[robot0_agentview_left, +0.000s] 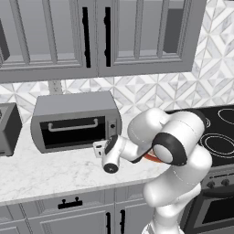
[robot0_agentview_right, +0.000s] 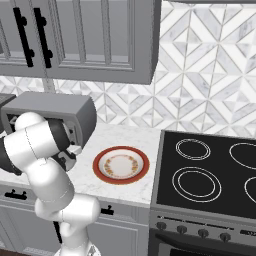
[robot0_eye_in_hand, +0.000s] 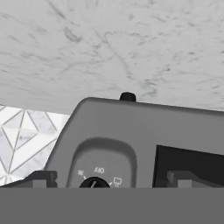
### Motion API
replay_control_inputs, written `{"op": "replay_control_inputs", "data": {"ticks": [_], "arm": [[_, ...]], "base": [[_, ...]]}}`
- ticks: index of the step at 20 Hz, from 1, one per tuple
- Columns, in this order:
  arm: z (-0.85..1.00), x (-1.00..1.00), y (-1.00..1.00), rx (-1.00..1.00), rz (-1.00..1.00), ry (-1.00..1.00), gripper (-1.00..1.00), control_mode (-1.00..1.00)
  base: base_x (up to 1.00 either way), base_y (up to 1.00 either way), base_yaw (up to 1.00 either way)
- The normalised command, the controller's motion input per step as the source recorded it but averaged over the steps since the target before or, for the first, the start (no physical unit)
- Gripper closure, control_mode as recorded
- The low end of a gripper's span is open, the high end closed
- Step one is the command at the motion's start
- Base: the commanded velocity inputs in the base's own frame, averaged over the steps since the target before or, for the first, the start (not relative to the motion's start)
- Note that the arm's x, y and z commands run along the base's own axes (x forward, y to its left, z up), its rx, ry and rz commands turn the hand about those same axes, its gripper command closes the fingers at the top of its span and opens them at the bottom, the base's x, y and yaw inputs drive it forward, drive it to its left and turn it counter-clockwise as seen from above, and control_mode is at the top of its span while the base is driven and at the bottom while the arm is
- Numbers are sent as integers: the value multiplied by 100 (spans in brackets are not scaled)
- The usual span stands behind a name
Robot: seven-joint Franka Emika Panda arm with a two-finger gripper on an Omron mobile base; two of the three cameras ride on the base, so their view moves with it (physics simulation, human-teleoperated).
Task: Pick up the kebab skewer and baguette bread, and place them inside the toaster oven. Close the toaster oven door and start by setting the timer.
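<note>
Several items, largest first. Upper cabinets (robot0_agentview_left: 96, 36): grey panelled doors with black bar handles, mounted above the counter. Counter (robot0_agentview_left: 50, 173): white marble top over grey drawers, backed by diamond-pattern tile. Cooktop (robot0_agentview_right: 210, 175): black glass with ringed burners, set to the right of the counter, with a row of knobs on the range front below it. Toaster oven (robot0_agentview_left: 75, 119): wide grey box with rounded corners, standing on the counter against the wall; a smaller dark-grey appliance (robot0_agentview_left: 8, 130) sits just to its left. Toaster oven door (robot0_agentview_left: 73, 130): black glass with a grey bar handle, standing upright against the oven front. Plate (robot0_agentview_right: 121, 164): red-rimmed with a patterned centre, lying on the counter between oven and cooktop, nothing on it. Claw (robot0_agentview_left: 101, 149): positioned at the oven's right end in front of the knob panel, fingers spread wide with nothing between them. Knob (robot0_eye_in_hand: 94, 183): black dial in a recessed panel, seen between the two fingertips in the hand view, upside down.
</note>
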Motion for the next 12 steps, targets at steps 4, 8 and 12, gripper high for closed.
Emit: {"op": "replay_control_inputs", "data": {"ticks": [4, 8, 12], "arm": [[0, 0, -1, 0, 1, 0, -100, -100], [0, 0, -1, 0, 1, -1, -100, -100], [0, 0, -5, 0, 0, 0, 100, -100]], "base": [[0, 0, 0], [0, 0, 0], [0, 0, 0]]}}
